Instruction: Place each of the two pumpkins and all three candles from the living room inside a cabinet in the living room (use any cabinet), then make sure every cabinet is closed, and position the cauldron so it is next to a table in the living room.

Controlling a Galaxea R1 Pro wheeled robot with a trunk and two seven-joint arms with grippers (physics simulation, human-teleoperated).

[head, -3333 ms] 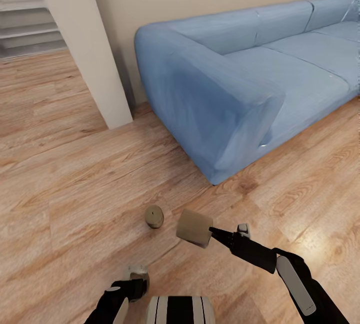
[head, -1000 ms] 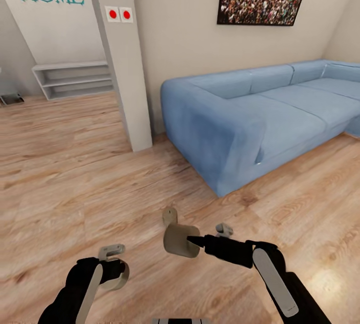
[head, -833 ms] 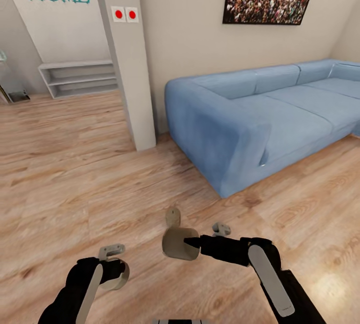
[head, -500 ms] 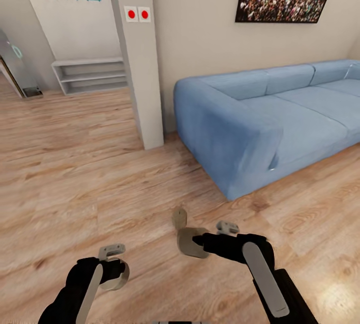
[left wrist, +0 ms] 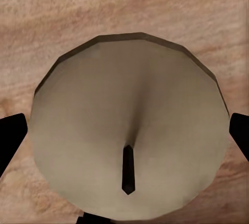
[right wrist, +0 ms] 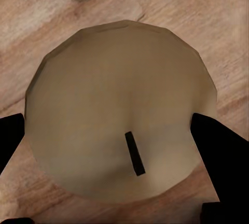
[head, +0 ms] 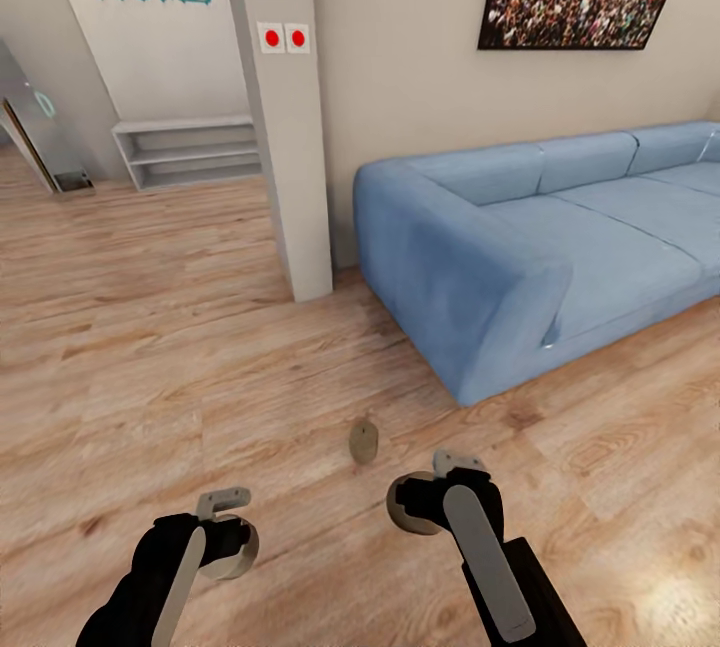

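While the two pumpkins, the cabinet, the cauldron and the table lie somewhere outside these frames, three stubby beige wax candles are at hand. The right gripper is clamped on one squat beige candle, its black fingers pressing the flanks so that the wick end faces the wrist camera. The left gripper likewise grips a second pale round candle, seen end-on with its dark wick, black fingertips at either side. Both arms are tucked low and close to the trunk, probably to keep the loads steady while the base travels. A third short beige candle lies on the light wooden plank floor, just ahead of the right gripper and apart from it; with both grippers full, it seems left for a later trip. Beyond it stand a long blue fabric sofa against the cream wall, and a square white pillar carrying two red buttons. Judging by this, the next step is finding the cabinet to unload.
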